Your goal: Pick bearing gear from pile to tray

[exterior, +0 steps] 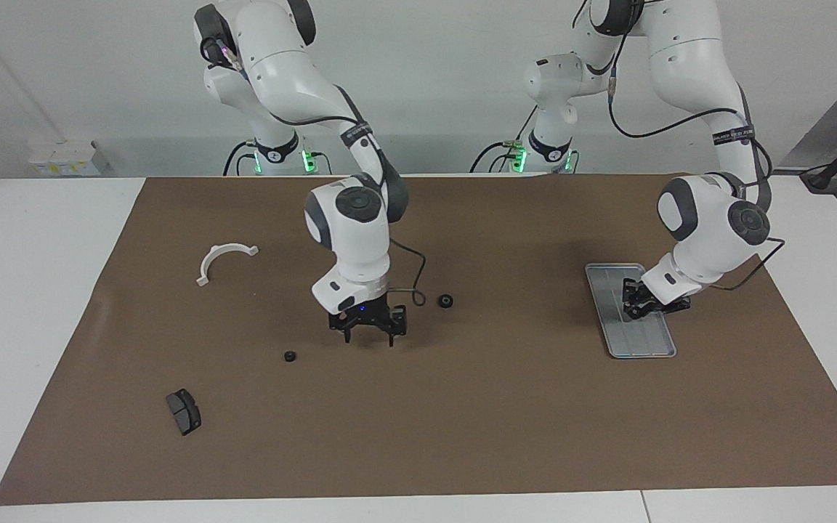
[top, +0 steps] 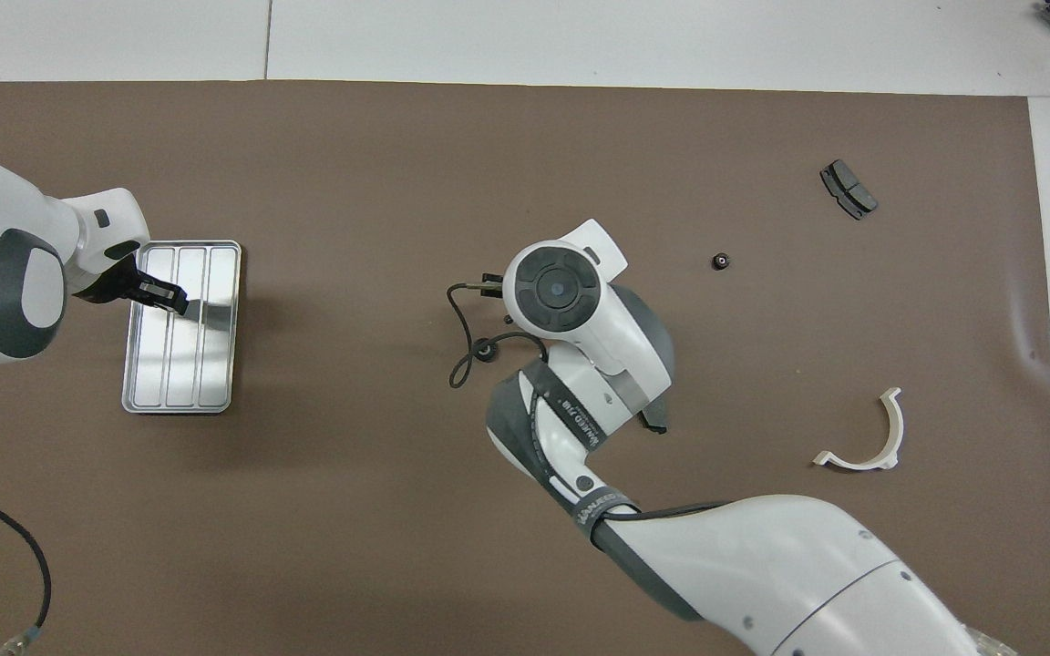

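Note:
Two bearing gears, small black round pieces, lie on the brown mat: one (exterior: 446, 300) (top: 485, 349) mid-table, another (exterior: 289, 356) (top: 720, 261) toward the right arm's end, among the pile's scattered parts. My right gripper (exterior: 368, 335) hangs open and empty just over bare mat between them. In the overhead view its wrist hides it. The silver tray (exterior: 644, 340) (top: 180, 374) sits toward the left arm's end. My left gripper (exterior: 639, 303) (top: 163, 296) hovers over the tray, about a third open. Anything between its fingertips is too small to make out.
A white half-ring bracket (exterior: 209, 260) (top: 896, 437) and a dark brake pad (exterior: 183, 411) (top: 848, 189) lie toward the right arm's end. A second brake pad (top: 655, 421) is mostly covered by the right arm. A cable loops from the right wrist near the mid-table gear.

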Motion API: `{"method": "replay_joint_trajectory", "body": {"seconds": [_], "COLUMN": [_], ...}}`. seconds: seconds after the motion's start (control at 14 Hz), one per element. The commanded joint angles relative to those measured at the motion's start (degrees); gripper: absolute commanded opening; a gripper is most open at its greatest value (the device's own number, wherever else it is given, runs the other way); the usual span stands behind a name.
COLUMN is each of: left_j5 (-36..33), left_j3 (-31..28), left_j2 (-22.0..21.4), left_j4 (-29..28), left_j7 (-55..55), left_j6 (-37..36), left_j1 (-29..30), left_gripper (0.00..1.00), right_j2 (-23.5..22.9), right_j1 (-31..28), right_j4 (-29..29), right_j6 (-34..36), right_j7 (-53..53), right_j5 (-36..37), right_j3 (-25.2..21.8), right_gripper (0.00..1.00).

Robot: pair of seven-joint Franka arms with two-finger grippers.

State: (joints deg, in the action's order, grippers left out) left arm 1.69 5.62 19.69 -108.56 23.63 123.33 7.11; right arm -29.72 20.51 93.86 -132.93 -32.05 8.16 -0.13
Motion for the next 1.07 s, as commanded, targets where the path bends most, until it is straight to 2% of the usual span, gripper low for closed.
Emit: {"method": "replay_joint_trajectory", "body": {"seconds": [0.0, 0.21, 0.29, 0.43, 0.5, 0.57, 0.86, 1.0], "left_j5": [0.25, 0.25, 0.25, 0.25, 0.25, 0.25, 0.16, 0.16], "left_j3": [0.0, 0.0, 0.0, 0.0, 0.0, 0.0, 0.0, 0.0], "left_j2": [-1.93, -1.84, -1.84, -1.67, -1.49, -1.41, -1.23, -1.58], "left_j4": [-3.23, -3.23, -3.23, -2.97, -2.62, -2.36, -0.25, 0.11], "left_j7": [-1.56, -2.97, -3.41, -3.42, -3.42, -3.42, -3.85, -7.26], "left_j6": [3.23, 3.85, 4.46, 4.55, 4.47, 4.38, 3.76, 3.59], "left_j1": [-0.61, -1.4, -1.4, -1.58, -1.75, -1.75, -3.59, -5.26], "left_gripper": [0.21, 0.25, 0.33, 0.57, 0.65, 0.68, 0.66, 0.66], "right_j2": [1.68, 1.33, 1.24, 1.33, 1.33, 1.33, 1.06, 1.06], "right_j1": [-4.68, -7.85, -8.55, -10.39, -11.19, -11.55, -11.64, -11.64], "right_j4": [2.9, 2.99, 3.6, 4.75, 4.93, 4.93, 5.36, 5.54], "right_j6": [0.82, 0.74, 0.56, 0.82, 0.83, 0.74, 0.56, 0.21], "right_j7": [8.11, 13.49, 15.07, 18.41, 19.47, 20.09, 20.18, 20.27], "right_j5": [-2.86, -4.47, -4.38, -4.47, -4.47, -4.47, -4.47, -4.47], "right_j3": [1.27, 1.18, 1.18, 1.18, 1.18, 1.18, 1.18, 1.18], "right_gripper": [0.93, 0.91, 0.9, 0.86, 0.84, 0.82, 0.75, 0.64]}}
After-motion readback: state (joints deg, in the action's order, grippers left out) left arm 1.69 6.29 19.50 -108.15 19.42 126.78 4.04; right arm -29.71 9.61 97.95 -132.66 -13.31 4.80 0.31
